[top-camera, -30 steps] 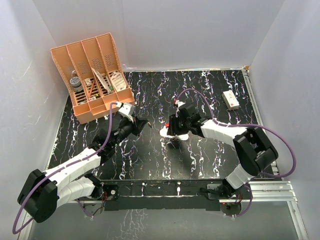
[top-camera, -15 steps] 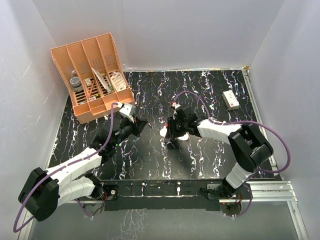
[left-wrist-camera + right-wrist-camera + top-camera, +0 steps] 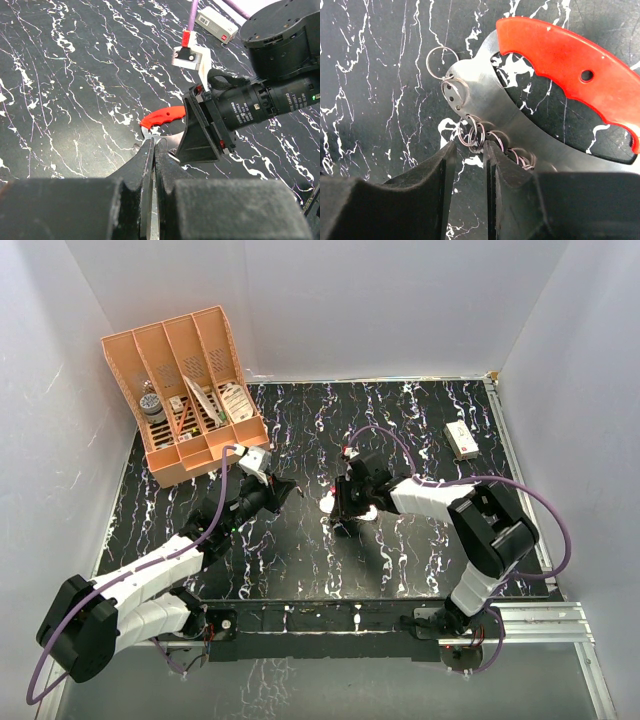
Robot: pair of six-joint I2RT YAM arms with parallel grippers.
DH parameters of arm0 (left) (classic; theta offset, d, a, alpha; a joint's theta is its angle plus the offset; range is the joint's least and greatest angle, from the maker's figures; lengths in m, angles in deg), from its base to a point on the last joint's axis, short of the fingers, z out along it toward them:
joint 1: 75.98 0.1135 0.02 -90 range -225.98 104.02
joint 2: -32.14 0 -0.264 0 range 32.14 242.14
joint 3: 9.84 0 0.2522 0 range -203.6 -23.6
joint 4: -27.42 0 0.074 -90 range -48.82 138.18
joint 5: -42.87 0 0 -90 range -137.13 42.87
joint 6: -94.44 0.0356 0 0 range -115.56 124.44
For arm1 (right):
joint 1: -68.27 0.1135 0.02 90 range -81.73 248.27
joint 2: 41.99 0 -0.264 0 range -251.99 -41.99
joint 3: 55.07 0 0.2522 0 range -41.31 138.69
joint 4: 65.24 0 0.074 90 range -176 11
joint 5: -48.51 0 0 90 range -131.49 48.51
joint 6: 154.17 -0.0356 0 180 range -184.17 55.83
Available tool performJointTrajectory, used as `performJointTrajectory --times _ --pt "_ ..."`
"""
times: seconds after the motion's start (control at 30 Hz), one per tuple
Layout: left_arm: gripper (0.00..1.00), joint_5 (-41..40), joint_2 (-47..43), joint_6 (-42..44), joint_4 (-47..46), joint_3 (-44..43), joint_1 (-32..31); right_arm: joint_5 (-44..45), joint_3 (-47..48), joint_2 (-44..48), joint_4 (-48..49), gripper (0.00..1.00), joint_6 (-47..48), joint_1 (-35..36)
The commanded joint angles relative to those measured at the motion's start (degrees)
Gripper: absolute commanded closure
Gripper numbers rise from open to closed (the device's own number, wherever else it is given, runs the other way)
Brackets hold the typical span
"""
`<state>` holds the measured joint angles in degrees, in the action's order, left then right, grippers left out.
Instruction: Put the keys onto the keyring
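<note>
The keyring point(image 3: 485, 107) is a flat metal loop with a red crescent point(image 3: 560, 65) along one side, lying on the black marbled table. Several small wire rings point(image 3: 472, 132) hang from its edge. My right gripper point(image 3: 469, 146) stands over those rings, its jaws a narrow gap apart with nothing pinched between them. My left gripper point(image 3: 153, 141) is shut, and a thin pale sliver, the keys seen edge-on, shows between its fingers. Its tips are high above the table, left of the right gripper. From above, only the right gripper is at the keyring point(image 3: 328, 502).
An orange slotted organizer point(image 3: 190, 390) with small items stands at the back left. A small white box point(image 3: 461, 439) with a red mark lies at the back right. White walls close in the table on three sides.
The right gripper's jaws have narrowed and its arm has shifted slightly left over the keyring. The left gripper stays shut, almost in place.
</note>
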<state>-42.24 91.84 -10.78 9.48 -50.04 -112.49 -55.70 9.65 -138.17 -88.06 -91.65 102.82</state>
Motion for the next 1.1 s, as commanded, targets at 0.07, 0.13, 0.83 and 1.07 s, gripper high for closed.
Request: performJointTrajectory --times 0.07,0.13,0.83,1.07 --pt "1.0 -0.6 -1.2 0.1 -1.8 0.4 0.0 2.0 2.1 -1.3 3.5 0.75 -1.3 0.3" --pt "1.0 -0.6 -1.2 0.3 -1.5 0.2 0.0 2.6 2.1 -1.5 3.6 0.79 -1.4 0.3" --pt "1.0 0.2 0.5 -0.1 -2.7 -0.3 0.0 11.6 -3.9 12.2 4.5 1.0 15.3 0.3" --pt "1.0 1.9 1.8 -1.1 -4.4 -0.6 0.0 11.1 -10.0 21.2 10.2 1.0 21.3 0.4"
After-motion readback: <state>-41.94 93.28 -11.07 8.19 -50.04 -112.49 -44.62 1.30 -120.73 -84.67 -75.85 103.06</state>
